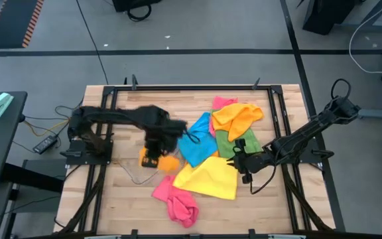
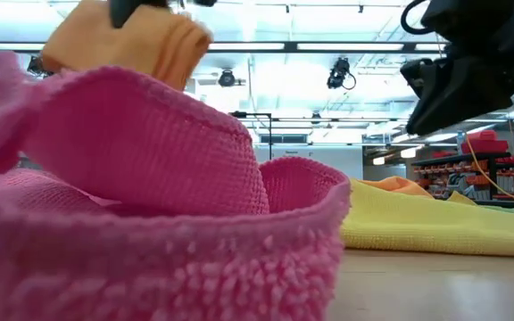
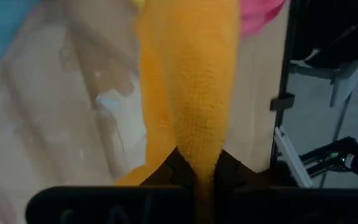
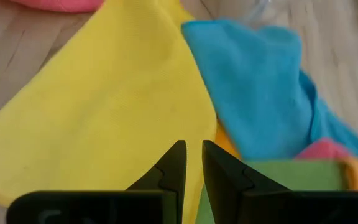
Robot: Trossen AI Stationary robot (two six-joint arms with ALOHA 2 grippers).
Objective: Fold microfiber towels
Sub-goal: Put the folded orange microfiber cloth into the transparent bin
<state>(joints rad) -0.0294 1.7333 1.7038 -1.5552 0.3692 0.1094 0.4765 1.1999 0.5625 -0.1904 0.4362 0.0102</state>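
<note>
The left gripper point(image 1: 153, 158) is pinching an orange towel point(image 3: 194, 93) tight, dangling it over the table's left half. The right gripper point(image 4: 192, 163) (fingers narrowly parted, empty) is hovering above the yellow towel point(image 1: 209, 178), right of centre.

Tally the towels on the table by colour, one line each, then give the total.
Two orange towels, plus one in the left gripper: 3
Pink towel: 2
Yellow towel: 1
Blue towel: 1
Green towel: 1
Total: 8

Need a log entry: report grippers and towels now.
Left gripper shut on orange towel, lifted. Right gripper empty above yellow towel. Nothing blocking.
</note>
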